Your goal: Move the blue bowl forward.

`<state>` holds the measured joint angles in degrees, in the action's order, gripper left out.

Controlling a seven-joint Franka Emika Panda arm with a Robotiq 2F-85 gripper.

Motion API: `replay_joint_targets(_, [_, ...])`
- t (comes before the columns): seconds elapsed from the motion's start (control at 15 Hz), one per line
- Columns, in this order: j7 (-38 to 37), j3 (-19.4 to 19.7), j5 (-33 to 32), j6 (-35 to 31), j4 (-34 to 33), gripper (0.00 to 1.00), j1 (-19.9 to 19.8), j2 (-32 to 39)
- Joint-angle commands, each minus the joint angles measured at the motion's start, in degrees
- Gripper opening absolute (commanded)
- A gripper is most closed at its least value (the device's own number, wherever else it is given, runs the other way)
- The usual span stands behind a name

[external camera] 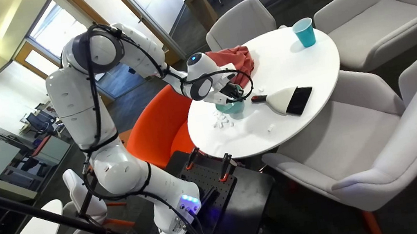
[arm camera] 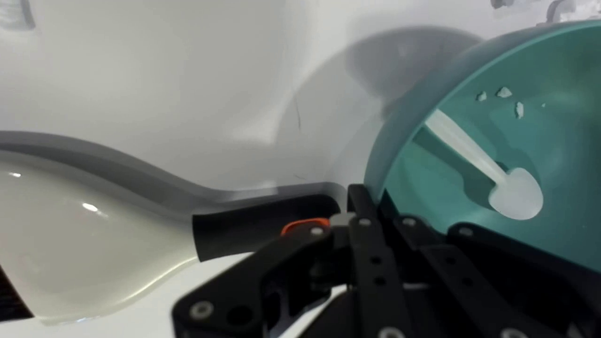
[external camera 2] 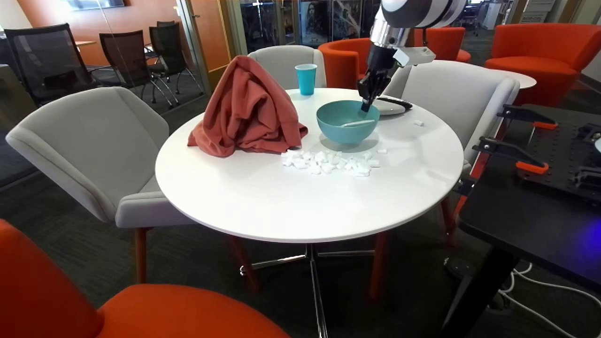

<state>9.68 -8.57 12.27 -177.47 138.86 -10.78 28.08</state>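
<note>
The blue bowl is a round teal bowl at the white table; it shows in both exterior views (external camera: 231, 108) (external camera 2: 335, 127) and at the right of the wrist view (arm camera: 434, 185). A white spoon (arm camera: 515, 192) and a few white crumbs lie inside it. My gripper (arm camera: 373, 202) is shut on the bowl's rim, one finger outside and one inside. It also shows in both exterior views (external camera: 236, 95) (external camera 2: 365, 105), at the rim nearest the brush. The bowl looks upright with a shadow under it; I cannot tell whether it touches the table.
A white brush (external camera: 278, 100) with a black handle end lies beside the gripper, also in the wrist view (arm camera: 89, 234). White pieces (external camera 2: 324, 162) lie beside the bowl. A red cloth (external camera 2: 249, 112) and a teal cup (external camera 2: 306, 79) stand on the round table (external camera 2: 281, 202).
</note>
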Motion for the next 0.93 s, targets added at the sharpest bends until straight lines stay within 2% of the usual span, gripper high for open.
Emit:
replay_joint_targets(0.0, [-2.1,0.7,-3.4,-2.8,0.9,0.01,0.6,1.1])
replay_joint_targets(0.27, [-2.5,1.8,-5.8,-4.2,0.9,0.03,1.2,2.6])
replay_joint_targets(0.33, [-2.6,1.6,-6.1,-4.6,1.0,0.29,0.9,2.7])
replay_joint_targets(0.4, [-2.5,0.9,-6.4,-4.6,1.4,0.30,0.2,2.3])
replay_joint_targets(0.6, [-2.0,-1.8,-7.0,-4.9,2.6,0.52,-2.4,0.2])
replay_joint_targets(0.73, [-1.1,-5.5,-7.2,-4.9,3.6,0.67,-6.0,-1.9])
replay_joint_targets(0.87, [0.4,-11.5,-7.5,-1.7,4.1,0.81,-12.1,-4.4])
